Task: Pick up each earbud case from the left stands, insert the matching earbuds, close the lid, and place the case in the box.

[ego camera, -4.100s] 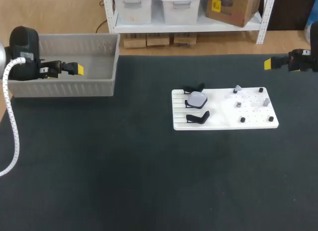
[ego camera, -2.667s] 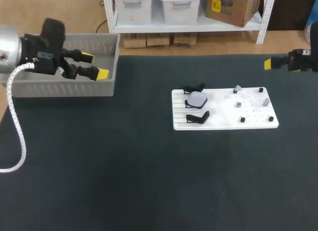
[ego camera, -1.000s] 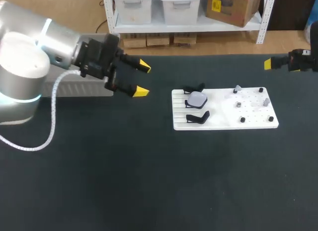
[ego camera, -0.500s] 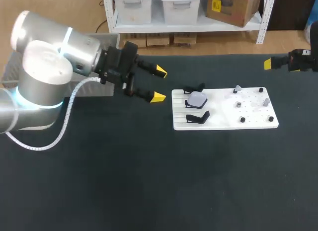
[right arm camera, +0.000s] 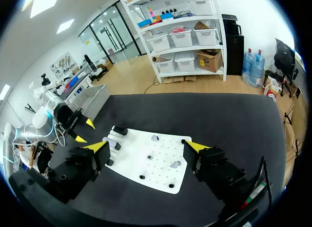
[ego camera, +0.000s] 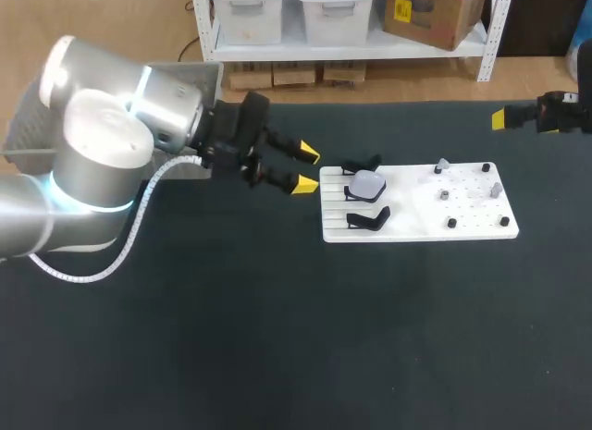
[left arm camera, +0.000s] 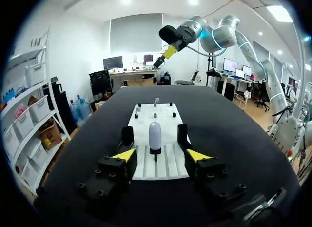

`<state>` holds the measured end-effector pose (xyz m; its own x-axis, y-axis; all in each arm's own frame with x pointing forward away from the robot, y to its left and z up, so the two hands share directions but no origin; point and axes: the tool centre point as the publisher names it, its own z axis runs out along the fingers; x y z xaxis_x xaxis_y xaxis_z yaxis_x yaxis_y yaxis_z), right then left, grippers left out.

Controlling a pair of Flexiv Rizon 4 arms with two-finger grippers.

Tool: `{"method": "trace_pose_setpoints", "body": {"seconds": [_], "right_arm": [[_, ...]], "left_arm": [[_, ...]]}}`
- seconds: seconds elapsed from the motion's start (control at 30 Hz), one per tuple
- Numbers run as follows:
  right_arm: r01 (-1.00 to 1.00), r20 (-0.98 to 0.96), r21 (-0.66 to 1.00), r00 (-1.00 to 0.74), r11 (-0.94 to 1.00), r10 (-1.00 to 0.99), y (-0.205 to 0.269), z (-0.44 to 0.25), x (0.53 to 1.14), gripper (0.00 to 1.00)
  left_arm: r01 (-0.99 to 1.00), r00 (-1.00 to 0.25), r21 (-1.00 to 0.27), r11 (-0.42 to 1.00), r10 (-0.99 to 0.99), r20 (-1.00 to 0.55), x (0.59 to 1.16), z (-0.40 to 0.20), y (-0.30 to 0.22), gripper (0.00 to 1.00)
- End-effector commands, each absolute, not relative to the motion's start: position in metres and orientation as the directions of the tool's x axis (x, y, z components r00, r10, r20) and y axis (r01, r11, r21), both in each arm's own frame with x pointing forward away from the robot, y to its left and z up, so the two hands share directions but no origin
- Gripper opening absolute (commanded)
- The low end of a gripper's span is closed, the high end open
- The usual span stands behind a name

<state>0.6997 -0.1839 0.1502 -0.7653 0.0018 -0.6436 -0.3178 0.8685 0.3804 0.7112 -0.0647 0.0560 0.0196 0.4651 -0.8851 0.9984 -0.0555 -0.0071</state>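
A pale lavender earbud case [ego camera: 368, 184] rests on the middle black stand at the left end of a white board [ego camera: 416, 222]. The black stands [ego camera: 363, 163] on either side of it hold nothing. Two pale earbuds [ego camera: 442, 164] sit among pegs on the board's right half. My left gripper [ego camera: 303, 168] hovers just left of the board, open, with nothing in it. In the left wrist view the case [left arm camera: 155, 135] stands ahead of the gripper [left arm camera: 161, 155], in line with the gap. My right gripper [right arm camera: 146, 147] is open and high at the table's far right.
The grey box [ego camera: 190, 71] stands at the back left, mostly hidden behind my left arm. In the right wrist view the board [right arm camera: 161, 156] lies ahead of the gripper, with my left gripper [right arm camera: 84, 131] at its far end.
My left arm has swung from the grey box rightwards to the board's left edge. Its fingers have drawn somewhat closer together. The right arm has not moved.
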Motion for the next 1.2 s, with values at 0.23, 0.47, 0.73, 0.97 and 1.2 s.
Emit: {"method": "trace_pose_setpoints", "body": {"seconds": [0.23, 0.47, 0.73, 0.97, 1.2], "right_arm": [[-0.321, -0.644, 0.382, -0.765, 0.867, 0.001, -0.185, 0.15, 0.7, 1.0], [-0.321, -0.644, 0.382, -0.765, 0.867, 0.001, -0.185, 0.15, 0.7, 1.0], [-0.321, -0.644, 0.382, -0.765, 0.867, 0.001, -0.185, 0.15, 0.7, 1.0], [-0.321, -0.644, 0.382, -0.765, 0.867, 0.001, -0.185, 0.15, 0.7, 1.0], [-0.321, -0.644, 0.382, -0.765, 0.867, 0.001, -0.185, 0.15, 0.7, 1.0]], "left_arm": [[0.998, 0.023, -0.004, -0.059, 0.451, -0.892, 0.714, 0.042, -0.08, 0.69], [0.998, 0.012, -0.021, -0.067, 0.452, -0.892, 0.716, 0.029, -0.092, 0.74], [0.996, 0.008, -0.033, -0.084, 0.446, -0.895, 0.717, 0.022, -0.103, 0.64], [0.996, 0.009, -0.033, -0.088, 0.445, -0.896, 0.721, 0.019, -0.108, 0.58], [0.994, 0.014, -0.034, -0.099, 0.448, -0.894, 0.722, 0.018, -0.113, 0.58]]}}
